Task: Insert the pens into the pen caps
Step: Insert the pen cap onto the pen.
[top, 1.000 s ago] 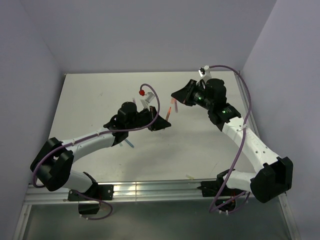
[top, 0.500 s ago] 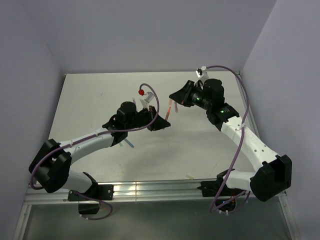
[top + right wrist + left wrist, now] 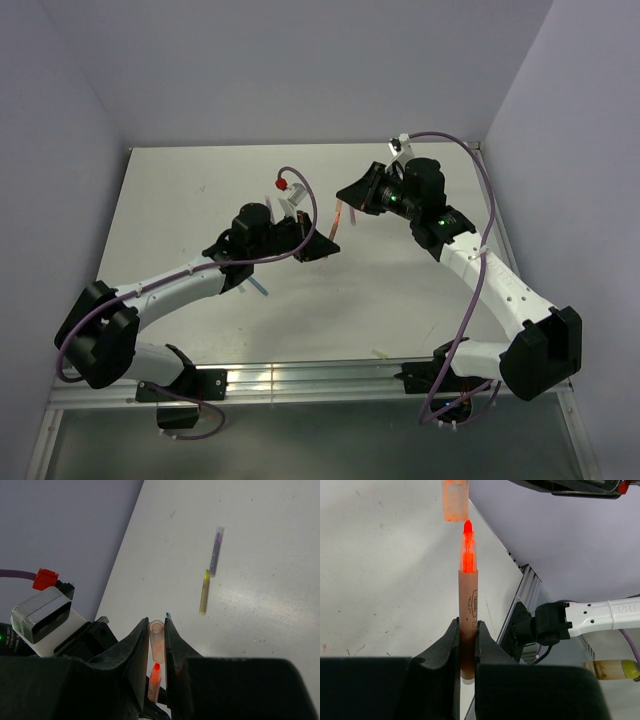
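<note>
Two-arm capping set-up, with every position referred to the pen cap [image 3: 157, 647]. The cap, a short translucent orange-pink tube, is clamped between the two fingers of the right tool [image 3: 157, 635], which is closed on it and holds it clear above the bench [image 3: 400, 290]. Its open end faces the orange pen [image 3: 468, 600]. That pen is pinched at its lower barrel by the left tool [image 3: 468, 630], which is closed on it. The pen stands upright in the left wrist view, with its bright felt tip pointing at the cap. The tip lies just short of the cap's mouth, close to it but not inside. In the left wrist view it sits under the cap's right-hand edge rather than under its centre. In the top view the two tools meet over the middle of the bench, the left tool just to the near-left of the cap and the right tool just behind it. A purple pen [image 3: 216, 550] and a yellow pen [image 3: 204, 592] lie flat on the bench well apart from the cap, nearly end to end. A blue pen [image 3: 260, 290] lies on the bench farther from the cap, partly covered by the left arm.
</note>
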